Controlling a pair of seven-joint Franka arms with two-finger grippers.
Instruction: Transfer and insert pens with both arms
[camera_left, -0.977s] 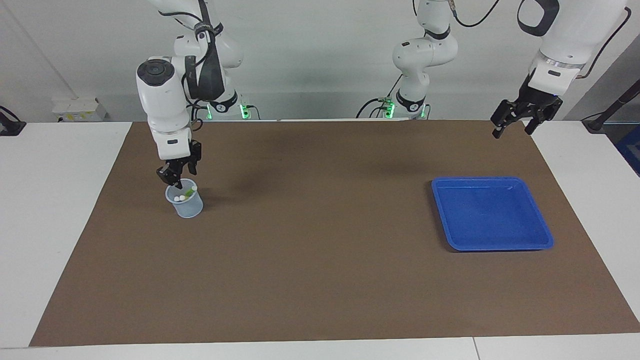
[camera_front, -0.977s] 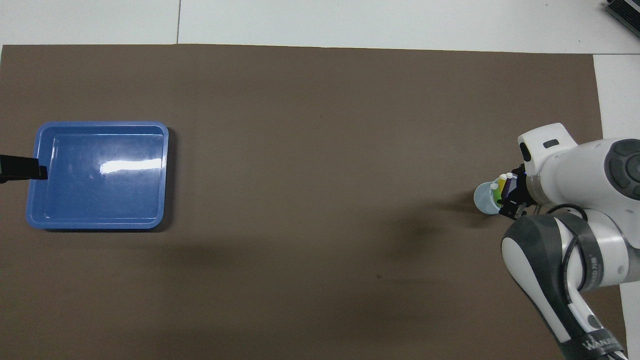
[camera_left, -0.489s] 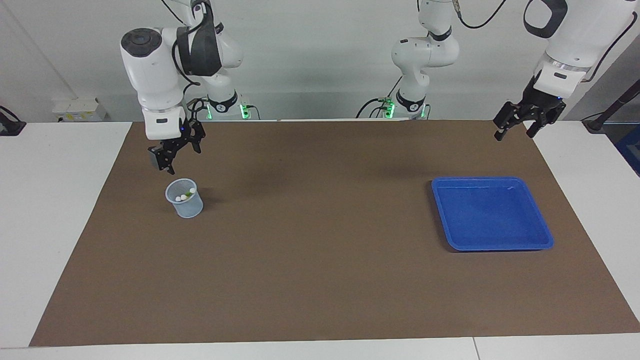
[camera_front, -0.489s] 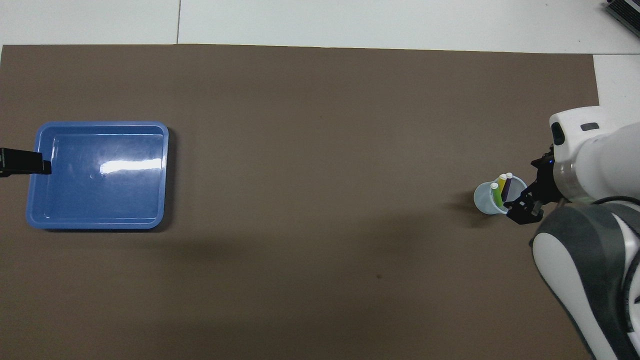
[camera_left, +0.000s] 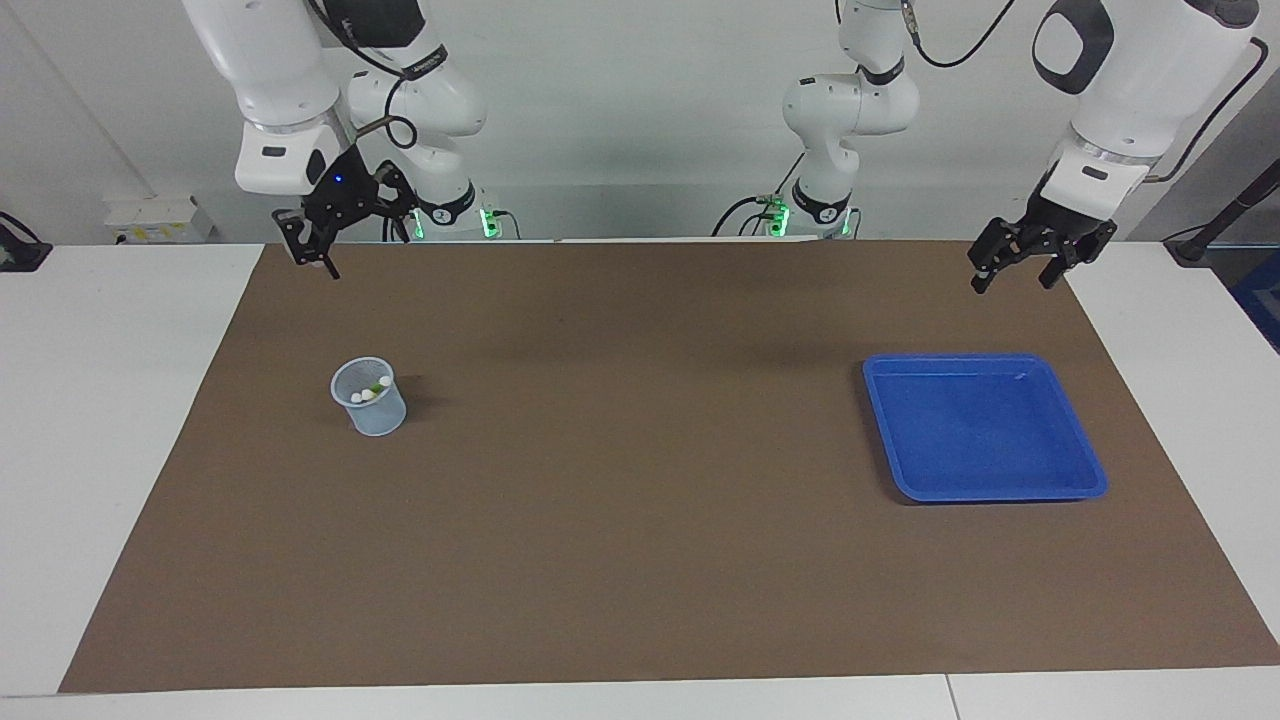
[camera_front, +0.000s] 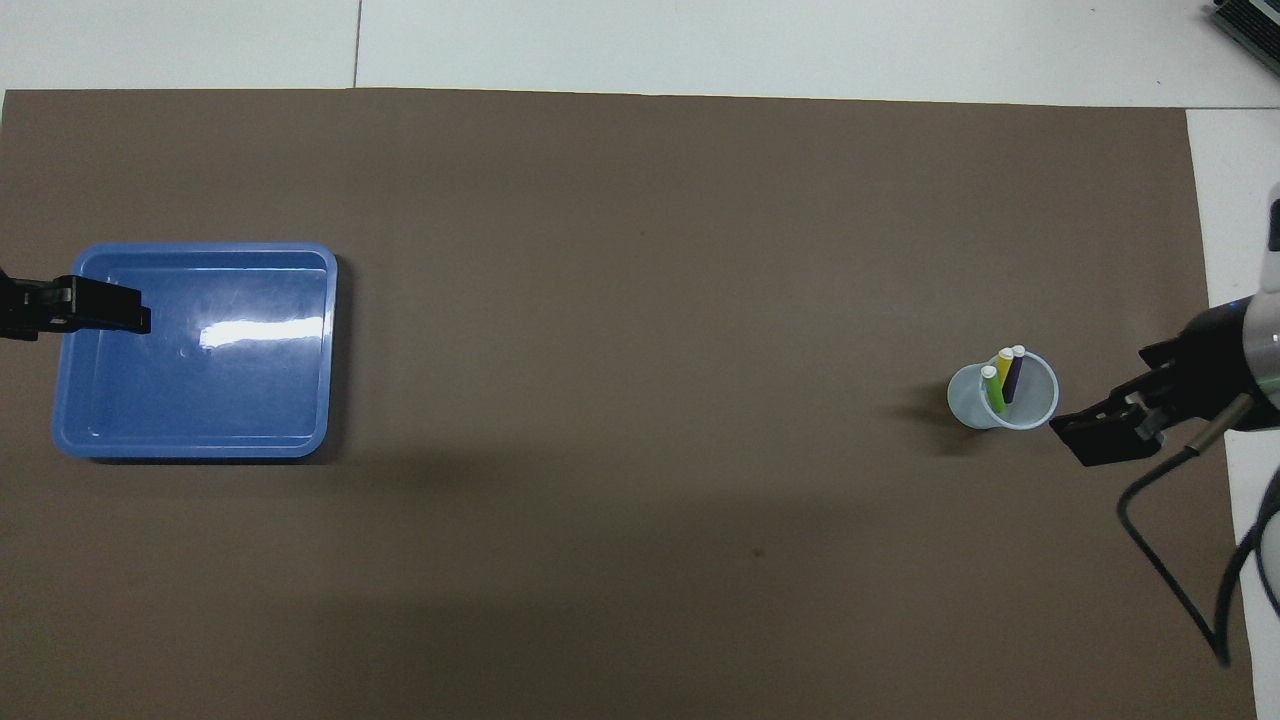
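Three pens stand in a pale translucent cup (camera_left: 368, 398) (camera_front: 1003, 398) on the brown mat, toward the right arm's end of the table. Their whitish caps point up: green pen (camera_front: 992, 388), yellow pen (camera_front: 1003, 363), purple pen (camera_front: 1014, 373). My right gripper (camera_left: 345, 245) (camera_front: 1110, 415) hangs open and empty, high over the mat's edge by its own base, well clear of the cup. My left gripper (camera_left: 1010, 280) (camera_front: 100, 308) is open and empty too, raised over the mat's edge beside the blue tray.
A blue tray (camera_left: 1000, 493) (camera_front: 200, 448) with nothing in it lies toward the left arm's end. The brown mat (camera_left: 640, 520) covers most of the white table. Two smaller arm bases with green lights stand at the robots' edge.
My right gripper opened over the cup, let go of a pen into it, then rose and drew back toward its base. The left gripper shifted slightly.
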